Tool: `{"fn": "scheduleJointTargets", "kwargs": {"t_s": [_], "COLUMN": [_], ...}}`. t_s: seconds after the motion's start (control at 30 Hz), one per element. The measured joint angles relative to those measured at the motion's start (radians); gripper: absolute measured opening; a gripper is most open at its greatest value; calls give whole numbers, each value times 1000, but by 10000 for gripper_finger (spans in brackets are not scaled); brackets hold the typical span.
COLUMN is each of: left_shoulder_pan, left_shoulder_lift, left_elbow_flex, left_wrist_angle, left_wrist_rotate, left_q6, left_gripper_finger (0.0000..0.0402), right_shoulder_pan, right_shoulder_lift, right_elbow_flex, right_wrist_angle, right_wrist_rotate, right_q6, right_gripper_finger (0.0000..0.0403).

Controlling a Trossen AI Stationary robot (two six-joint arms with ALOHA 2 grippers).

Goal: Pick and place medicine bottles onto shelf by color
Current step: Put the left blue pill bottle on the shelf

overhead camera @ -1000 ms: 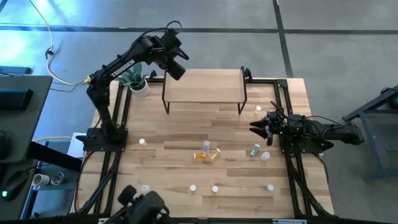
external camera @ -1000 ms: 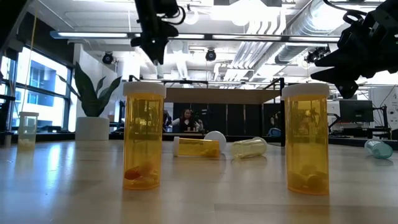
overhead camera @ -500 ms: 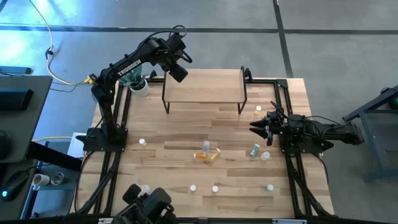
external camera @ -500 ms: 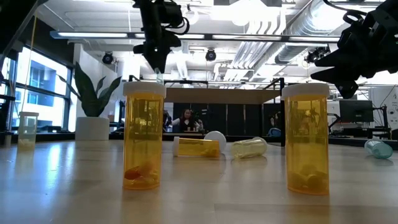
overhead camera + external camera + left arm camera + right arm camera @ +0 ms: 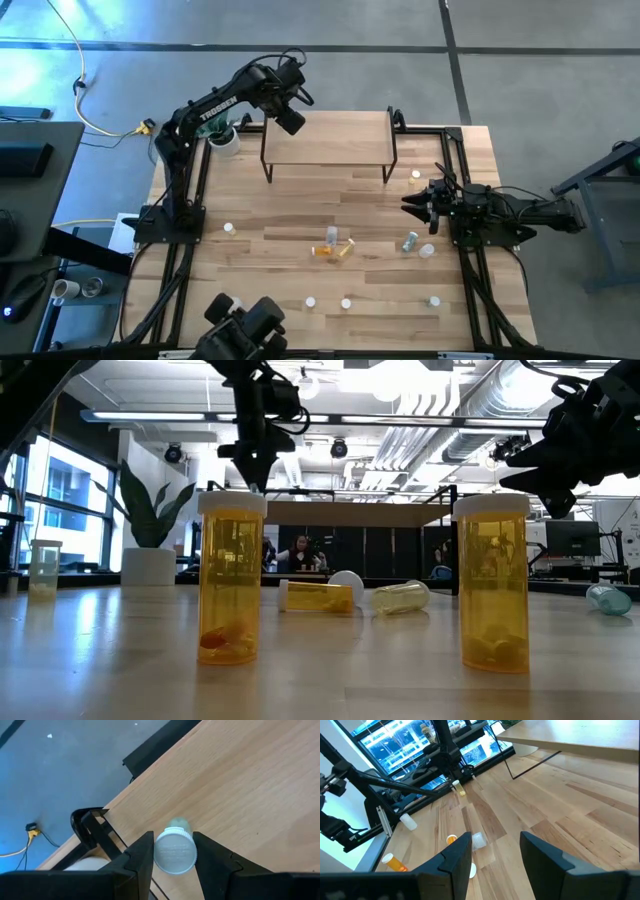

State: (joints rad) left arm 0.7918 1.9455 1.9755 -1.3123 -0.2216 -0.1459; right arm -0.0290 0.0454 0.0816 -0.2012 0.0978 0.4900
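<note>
My left gripper (image 5: 291, 124) hangs over the far left corner of the shelf (image 5: 330, 138), shut on a small green medicine bottle with a white cap (image 5: 175, 851). The shelf is a light wooden top on thin black legs. Several other bottles are on the table: two yellow ones upright near the front (image 5: 232, 575) (image 5: 492, 582), an orange one lying on its side (image 5: 330, 251), and a green one (image 5: 409, 241). My right gripper (image 5: 410, 203) waits open at the table's right side, with nothing between its fingers (image 5: 455, 855). My left gripper pinches the green bottle between its two fingers (image 5: 142, 855), just below the white cap (image 5: 175, 840). The fingers come from above, slanting down. The bottle is cap up, its green body (image 5: 178, 825) pointing down at the shelf top (image 5: 240, 780). Whether its base touches the shelf, I cannot tell.
A white pot with a plant (image 5: 222, 138) stands just left of the shelf, close to my left arm. A yellow bottle (image 5: 416, 176) stands by the shelf's right leg. Small bottles (image 5: 310, 301) (image 5: 346, 302) (image 5: 433, 300) line the near edge, and one (image 5: 229, 228) is on the left.
My left gripper has come down and a little toward the table's right, over the shelf's left end, carrying the green bottle. Its hold has stayed shut.
</note>
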Motion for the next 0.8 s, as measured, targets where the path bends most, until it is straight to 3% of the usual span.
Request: {"fn": "scheduleJointTargets", "kwargs": {"t_s": [0.4,0.8], "left_shoulder_pan": [0,0], "left_shoulder_lift": [1,5], "left_elbow_flex": [0,0], "left_wrist_angle": [3,31], "left_wrist_rotate": [-2,3], "left_q6": [18,27], "left_gripper_finger": [117,178], "right_shoulder_pan": [0,0], "right_shoulder_lift": [0,0], "right_elbow_flex": [0,0], "right_wrist_angle": [0,0], "right_wrist_rotate": [0,0], "right_q6": [0,0], "right_gripper_finger": [158,158]}}
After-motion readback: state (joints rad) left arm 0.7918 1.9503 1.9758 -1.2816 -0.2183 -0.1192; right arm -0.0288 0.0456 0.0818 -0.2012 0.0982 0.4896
